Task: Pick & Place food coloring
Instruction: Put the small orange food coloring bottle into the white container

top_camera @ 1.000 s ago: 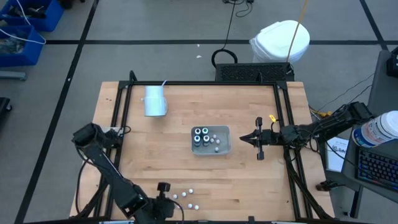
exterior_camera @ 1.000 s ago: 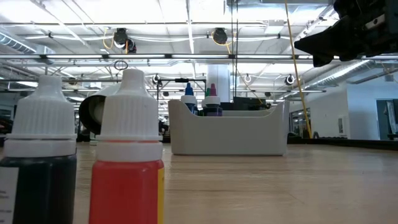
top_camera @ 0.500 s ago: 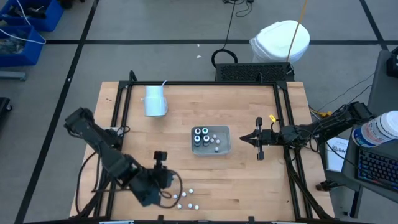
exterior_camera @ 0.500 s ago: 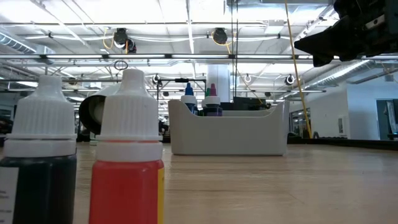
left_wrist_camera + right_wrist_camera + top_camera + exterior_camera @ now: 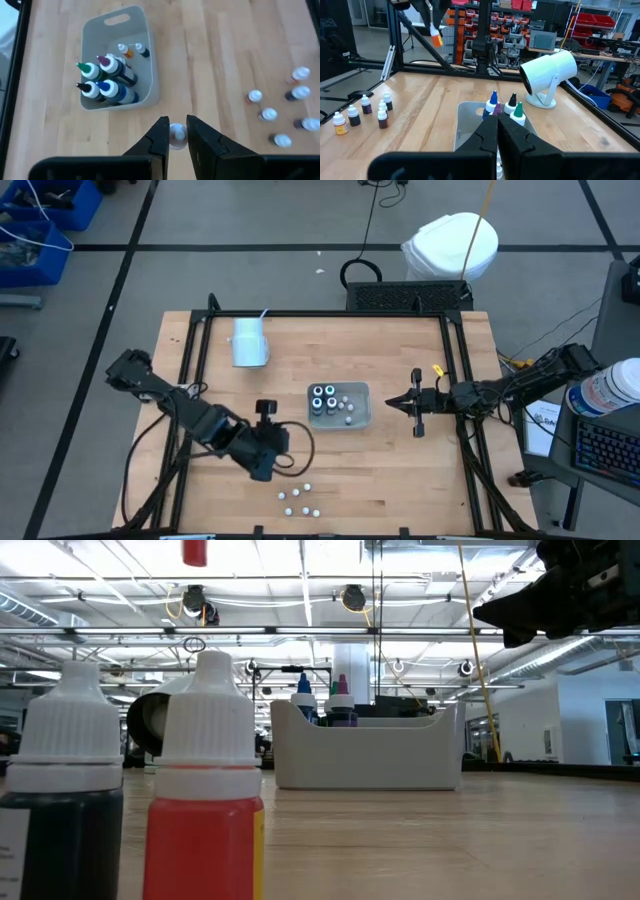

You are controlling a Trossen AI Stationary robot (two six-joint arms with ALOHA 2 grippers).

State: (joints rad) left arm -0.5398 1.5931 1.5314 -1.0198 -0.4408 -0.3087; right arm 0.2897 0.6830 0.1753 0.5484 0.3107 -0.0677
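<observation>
My left gripper (image 5: 266, 412) hangs above the table, left of the grey tray (image 5: 360, 423), shut on a small white-capped food coloring bottle (image 5: 177, 135) with a reddish body (image 5: 436, 40). Inside the tray (image 5: 150, 75) stand several larger dark bottles (image 5: 107, 80) and four small ones (image 5: 134, 49). Several more small bottles (image 5: 300, 495) stand loose on the wood near the table's near edge (image 5: 280, 115). My right gripper (image 5: 417, 416) waits shut to the right of the tray. My left gripper pinches the small bottle between its two fingers (image 5: 161, 136) from above, pointing down. The white cap (image 5: 177, 134) shows between the fingers. The bottle is lifted clear and hangs upright, its reddish body (image 5: 195, 550) below the fingertips.
A white lamp stands on its base toward the far left of the table. Black frame rails (image 5: 195, 370) run along the table's left, right and far edges. Bare wood lies between the loose bottles and the tray.
My left gripper has risen from the loose bottles at the near edge and travelled toward the far edge and the tray, carrying one small bottle lifted clear of the table. The right arm has kept still.
</observation>
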